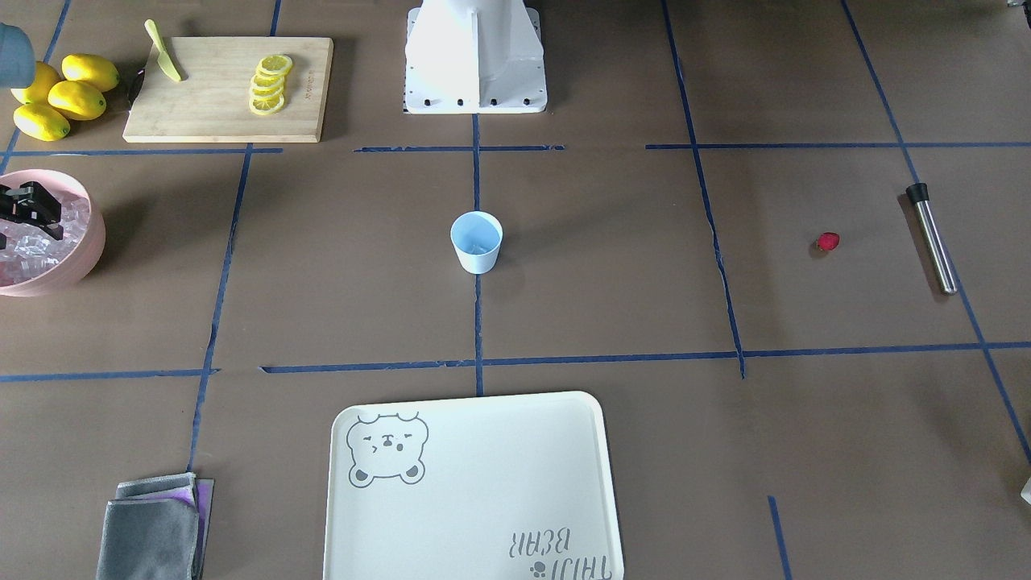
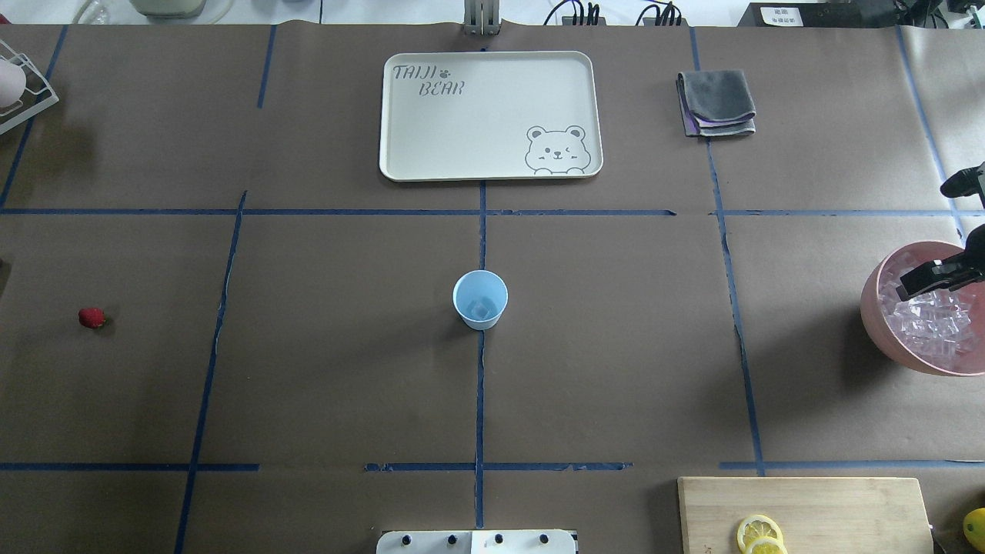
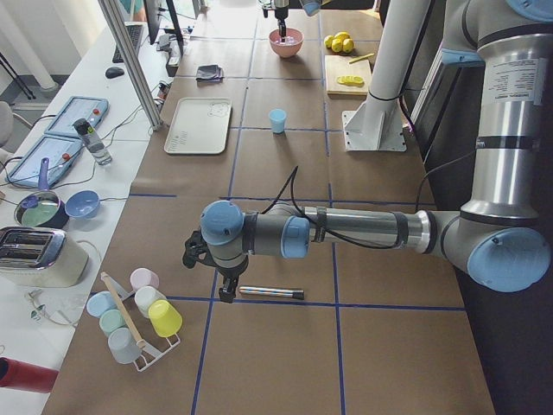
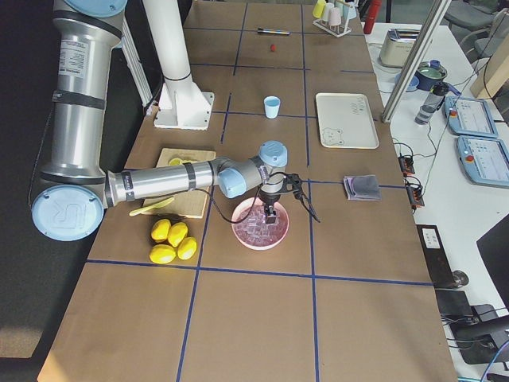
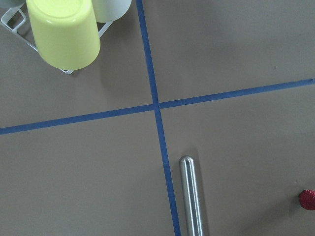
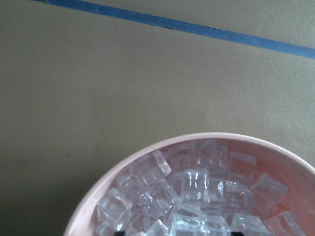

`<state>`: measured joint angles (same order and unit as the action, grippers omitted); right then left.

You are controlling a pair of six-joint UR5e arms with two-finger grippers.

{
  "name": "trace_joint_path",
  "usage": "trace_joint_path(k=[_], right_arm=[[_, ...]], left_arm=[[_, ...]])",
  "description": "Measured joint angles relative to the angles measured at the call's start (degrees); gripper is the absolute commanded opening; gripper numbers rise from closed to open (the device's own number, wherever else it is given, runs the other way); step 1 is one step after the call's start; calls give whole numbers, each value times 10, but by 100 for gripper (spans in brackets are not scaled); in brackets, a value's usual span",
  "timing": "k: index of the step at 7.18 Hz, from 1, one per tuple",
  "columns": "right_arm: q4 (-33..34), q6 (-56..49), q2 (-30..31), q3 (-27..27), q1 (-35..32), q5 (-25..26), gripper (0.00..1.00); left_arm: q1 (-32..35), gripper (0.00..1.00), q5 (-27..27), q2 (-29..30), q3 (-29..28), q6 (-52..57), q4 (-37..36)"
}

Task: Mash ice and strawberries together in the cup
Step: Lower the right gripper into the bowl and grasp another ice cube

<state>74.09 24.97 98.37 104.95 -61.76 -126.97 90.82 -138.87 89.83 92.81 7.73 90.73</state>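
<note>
Cup (image 1: 476,242) upright, mouth upward

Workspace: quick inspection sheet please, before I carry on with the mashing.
Surface: brown paper table with a blue tape grid.
Job's things: cup upright at centre, what looks like ice inside; strawberry on the table, robot's left side; ice filling the pink bowl; metal muddler lying flat.
Clutter: tray, folded cloths, cutting board with lemon slices, lemons, cup rack.
Hands: right hand open over the ice; left hand above the muddler, opening cannot be told.
Cables: cable loop on the left arm.
Surroundings: side bench with toaster.
</note>
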Motion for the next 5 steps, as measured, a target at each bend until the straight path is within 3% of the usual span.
trace_joint_path(k=[5], right_arm=[[0, -1, -7, -17, 3, 6, 74]], left_arm=[[0, 100, 0, 0, 0, 0, 0]])
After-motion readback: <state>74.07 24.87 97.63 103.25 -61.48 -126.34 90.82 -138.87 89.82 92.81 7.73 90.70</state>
